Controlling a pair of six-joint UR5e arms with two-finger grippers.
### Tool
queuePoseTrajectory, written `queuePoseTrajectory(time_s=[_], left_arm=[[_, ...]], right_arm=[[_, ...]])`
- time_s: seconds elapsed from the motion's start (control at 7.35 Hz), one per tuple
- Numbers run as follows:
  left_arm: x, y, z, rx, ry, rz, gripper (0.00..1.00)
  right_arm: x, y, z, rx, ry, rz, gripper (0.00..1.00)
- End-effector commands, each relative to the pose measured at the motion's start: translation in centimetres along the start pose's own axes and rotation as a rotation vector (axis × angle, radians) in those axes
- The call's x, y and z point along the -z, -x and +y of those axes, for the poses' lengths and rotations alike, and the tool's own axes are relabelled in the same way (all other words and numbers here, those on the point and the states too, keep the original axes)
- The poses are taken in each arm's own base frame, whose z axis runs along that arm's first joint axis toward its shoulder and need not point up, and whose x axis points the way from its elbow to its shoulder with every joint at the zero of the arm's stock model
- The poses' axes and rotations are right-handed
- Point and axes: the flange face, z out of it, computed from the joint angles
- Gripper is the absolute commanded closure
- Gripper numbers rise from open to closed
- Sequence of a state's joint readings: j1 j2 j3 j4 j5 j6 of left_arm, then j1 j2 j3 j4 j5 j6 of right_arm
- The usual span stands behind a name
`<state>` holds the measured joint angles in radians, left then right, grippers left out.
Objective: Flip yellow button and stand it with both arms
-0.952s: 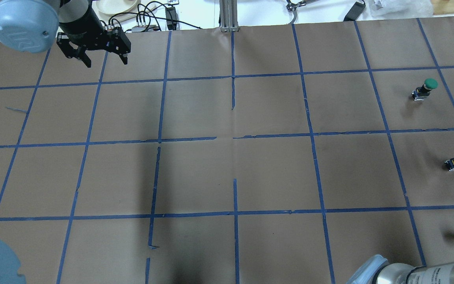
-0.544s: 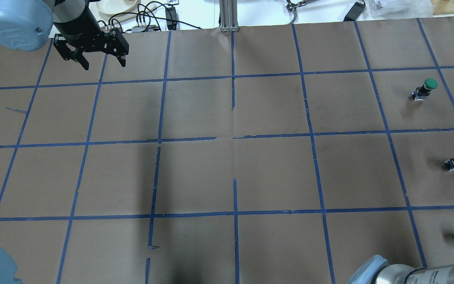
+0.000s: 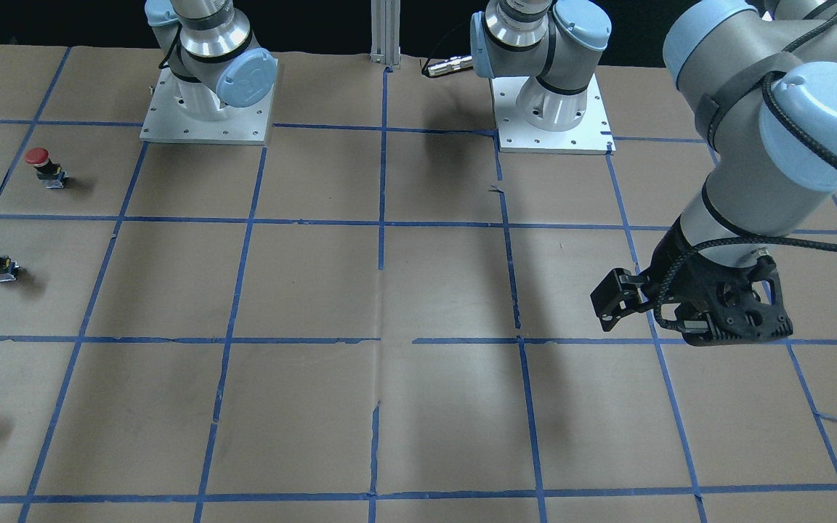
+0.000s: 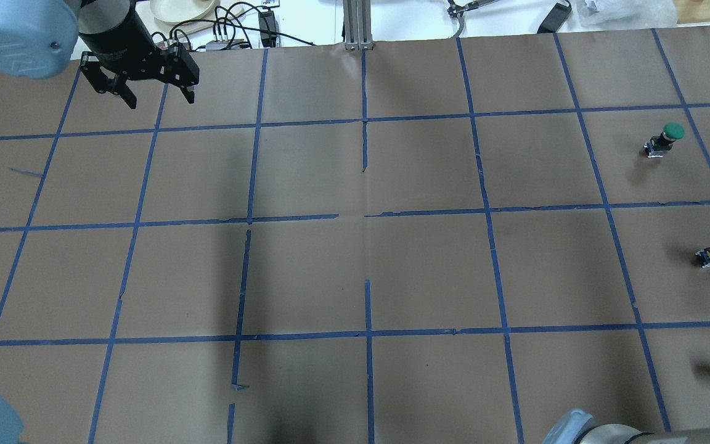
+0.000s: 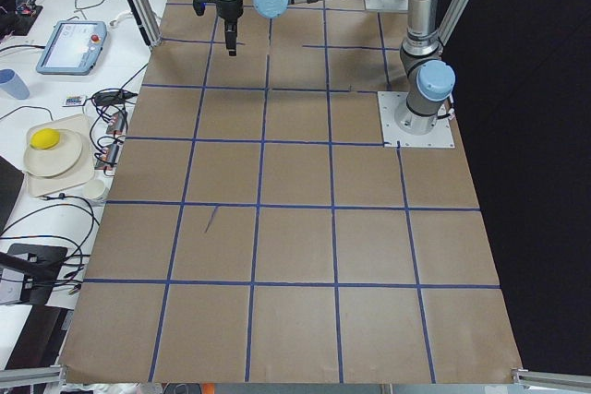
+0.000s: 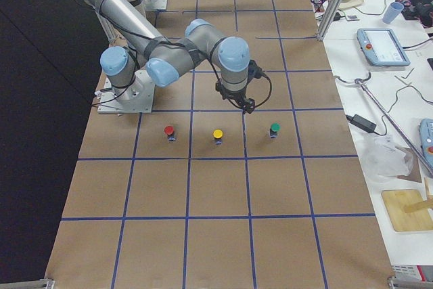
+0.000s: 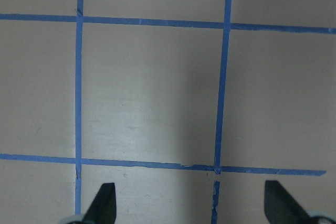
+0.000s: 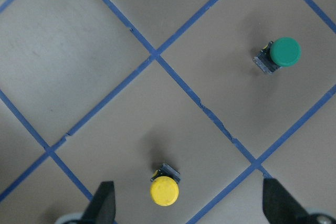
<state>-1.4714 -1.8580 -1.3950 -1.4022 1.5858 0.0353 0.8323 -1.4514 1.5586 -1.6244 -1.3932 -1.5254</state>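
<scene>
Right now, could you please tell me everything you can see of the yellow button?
The yellow button has a round yellow mushroom cap over a dark blocky base. It stands upright, cap up, on the brown paper, in the taped square between the red button and the green button. Nothing touches it; the right gripper hangs above, jaws open.

Gaps beside yellow button (image 8: 164, 191) wide (seemingly passable), green button (image 8: 284, 52), red button (image 3: 39, 160) flanking
</scene>
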Motion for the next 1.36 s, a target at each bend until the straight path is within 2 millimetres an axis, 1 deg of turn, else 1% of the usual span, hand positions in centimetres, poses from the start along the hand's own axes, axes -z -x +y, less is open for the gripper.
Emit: queuePoseTrajectory(time_s=[0.0, 0.14, 0.41, 0.54, 0.68, 0.82, 0.95, 1.09, 1.22], left_arm=[[0.7, 0.3, 0.4, 0.006, -0.003, 0.016, 0.0], [1.0, 0.3, 0.4, 0.003, -0.008, 0.022, 0.0], [1.6, 0.1, 0.7, 0.002, -0.002, 0.022, 0.0], [2.2, 0.1, 1.0, 0.002, 0.019, 0.023, 0.0], [2.5, 0.1, 1.2, 0.002, 0.038, 0.022, 0.0], [2.5, 0.1, 1.3, 0.003, 0.043, 0.024, 0.0], [2.7, 0.0, 1.4, 0.005, 0.039, 0.025, 0.0], [2.8, -1.0, 1.8, -0.013, 0.044, 0.026, 0.0], [3.5, -0.7, 2.0, -0.012, 0.036, 0.027, 0.0]], right_arm=[[3.7, 4.9, -10.6, -0.132, 0.008, 0.003, 0.0], [3.6, 8.3, -15.2, -0.232, 0.019, 0.006, 0.0], [2.3, 14.2, -22.0, -0.361, 0.044, 0.003, 0.0], [1.5, 18.4, -25.8, -0.477, 0.068, 0.029, 0.0], [0.1, 21.7, -28.3, -0.56, 0.125, 0.084, 0.0], [-0.9, 24.1, -30.1, -0.725, 0.144, 0.114, 0.0], [-1.8, 26.1, -31.6, -0.806, 0.147, 0.118, 0.0], [-2.3, 27.2, -32.3, -0.871, 0.147, 0.12, 0.0], [-2.4, 27.3, -32.3, -0.879, 0.145, 0.106, 0.0]])
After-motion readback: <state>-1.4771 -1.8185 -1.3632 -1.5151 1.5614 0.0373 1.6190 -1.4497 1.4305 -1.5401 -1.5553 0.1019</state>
